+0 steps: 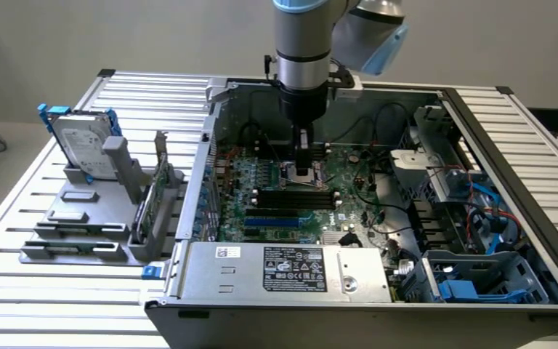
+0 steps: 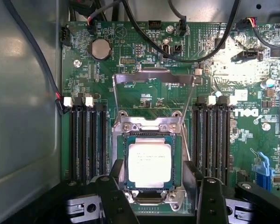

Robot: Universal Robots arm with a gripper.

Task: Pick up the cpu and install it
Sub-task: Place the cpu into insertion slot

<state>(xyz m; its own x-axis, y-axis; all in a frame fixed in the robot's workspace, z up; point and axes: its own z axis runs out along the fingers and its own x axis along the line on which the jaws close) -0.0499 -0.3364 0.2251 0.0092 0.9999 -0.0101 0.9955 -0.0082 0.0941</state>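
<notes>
One cpu (image 2: 149,164) lies in board socket (image 2: 149,124) inside computer case (image 2: 23,116); we see hand (image 2: 155,179) spread wide astride it, gripping nothing; memory slots (image 2: 88,140) flank socket.

Silvery metal cpu (image 2: 149,168), glossy green board (image 2: 107,70)

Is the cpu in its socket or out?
In: the small silvery square cpu lies flat inside the dark metal-framed socket, whose hinged metal plate stands open.
</notes>
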